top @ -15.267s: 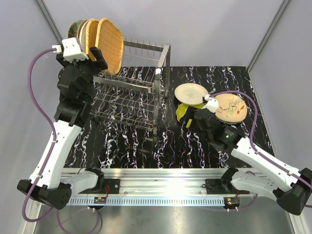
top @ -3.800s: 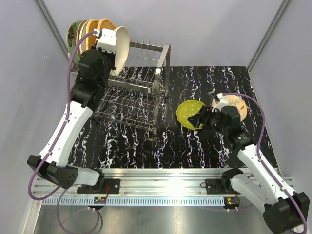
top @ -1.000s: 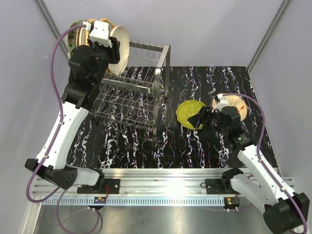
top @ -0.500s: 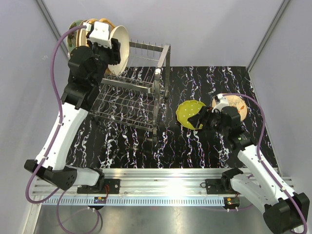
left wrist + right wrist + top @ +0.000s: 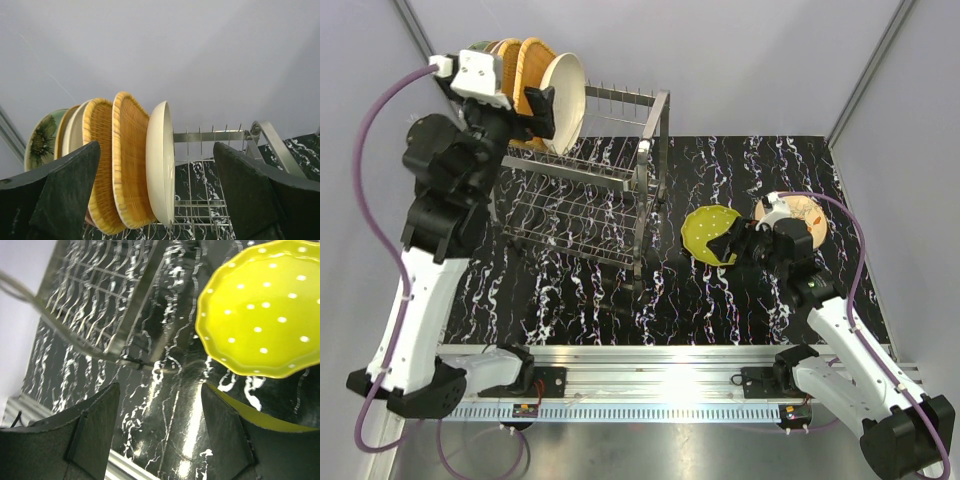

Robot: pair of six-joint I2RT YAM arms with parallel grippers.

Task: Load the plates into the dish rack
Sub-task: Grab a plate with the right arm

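Fully open (empty), left end effector [image 5: 155, 146]

Right wrist view's edge cuts off the lime dotted plate [image 5: 265, 325].

1 silver wire dish rack [image 5: 590, 200] stands on 1 black marbled table [image 5: 570, 300]. At least 5 plates stand on edge in the rack: 1 mint-green plate [image 5: 42, 142] with a flower, 2 orange wicker plates [image 5: 131, 165], 1 cream plate [image 5: 160, 165], and 1 or 2 pale plates [image 5: 75, 130] packed too closely to count. 2 more plates are off the rack: 1 lime dotted plate [image 5: 705, 232] and 1 beige floral plate [image 5: 810, 215]. There are 2 robot arms, 1 left arm [image 5: 430, 270] and 1 right arm [image 5: 840, 330].
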